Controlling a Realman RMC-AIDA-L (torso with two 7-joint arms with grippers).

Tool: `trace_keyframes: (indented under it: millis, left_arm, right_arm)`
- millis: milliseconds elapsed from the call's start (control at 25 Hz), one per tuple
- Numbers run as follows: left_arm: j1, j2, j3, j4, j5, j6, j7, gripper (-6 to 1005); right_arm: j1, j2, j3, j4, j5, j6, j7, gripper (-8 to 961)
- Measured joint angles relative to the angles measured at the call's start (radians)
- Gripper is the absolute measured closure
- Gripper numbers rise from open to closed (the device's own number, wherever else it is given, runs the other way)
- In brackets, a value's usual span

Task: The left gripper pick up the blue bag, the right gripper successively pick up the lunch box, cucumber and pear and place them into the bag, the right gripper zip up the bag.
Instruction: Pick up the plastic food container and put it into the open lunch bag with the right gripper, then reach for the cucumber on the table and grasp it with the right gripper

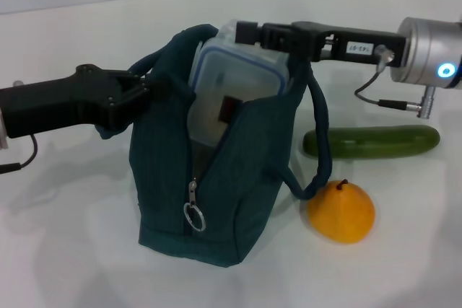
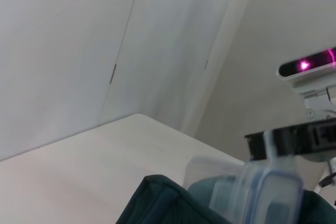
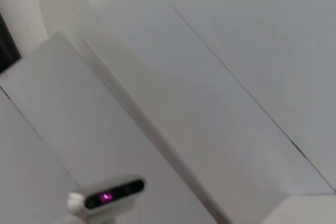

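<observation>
Left hand (image 1: 141,91) comes in from the robot's left and is clamped on the near strap and rim of the blue bag (image 1: 209,200). Judged purpose: keep the mouth pulled open and the bag upright on the white surface (image 1: 72,250) while the other arm loads it. The bag's base rests on the surface; it is not lifted clear as far as can be told.

Right hand (image 1: 249,34) reaches in from the robot's right, above the bag's mouth, fingers closed on the upper edge of the lunch box (image 1: 234,77). The box stands on edge, tilted, lower half already inside the bag, upper half with the blue-trimmed lid above the rim. Gripping the top edge lets the box slide in narrow side first through the opening. Left wrist view shows the same: box (image 2: 257,192) rising out of the bag (image 2: 163,203), dark fingers at its top.

Zip is undone; the slider with ring pull (image 1: 193,214) hangs low on the bag's front, so the opening is at its widest. Second strap loops down the bag's right side.

Cucumber (image 1: 372,142) lies on the surface to the bag's right, pear (image 1: 341,212) just in front of it, both untouched and apart from the bag.

Judgement: first placement nearly done; release of box, then cucumber, pear and zipping remain. Risk: box corner snagging on the rim.
</observation>
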Motion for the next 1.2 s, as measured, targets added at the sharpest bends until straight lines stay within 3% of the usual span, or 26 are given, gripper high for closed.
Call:
trace_keyframes:
  millis: [240, 560, 760, 840, 1040, 1200]
  left_arm:
    - [-0.001, 0.001, -0.001, 0.000, 0.002, -0.001, -0.001, 952]
    - [0.002, 0.001, -0.004, -0.001, 0.005, -0.002, 0.001, 952]
    - [0.002, 0.001, -0.004, -0.010, 0.005, -0.003, 0.005, 953]
    - [0.006, 0.001, -0.004, -0.013, 0.005, -0.003, 0.008, 953]
    - [0.023, 0.001, -0.014, -0.014, 0.009, -0.003, 0.024, 953]
    - [0.029, 0.003, -0.017, -0.023, 0.013, -0.003, 0.029, 952]
  right_arm:
    - [0.004, 0.005, -0.003, -0.011, -0.046, 0.004, -0.009, 806]
    - [0.023, -0.014, -0.011, -0.032, -0.061, -0.008, -0.019, 796]
    - [0.019, -0.015, 0.002, -0.095, -0.085, -0.064, -0.023, 702]
    - [-0.010, -0.028, 0.024, -0.187, -0.085, -0.083, -0.017, 664]
    - [-0.124, -0.089, 0.082, -0.534, -0.183, -0.103, 0.111, 547]
    - [-0.150, -0.087, 0.225, -0.781, -0.479, -0.162, 0.256, 377]
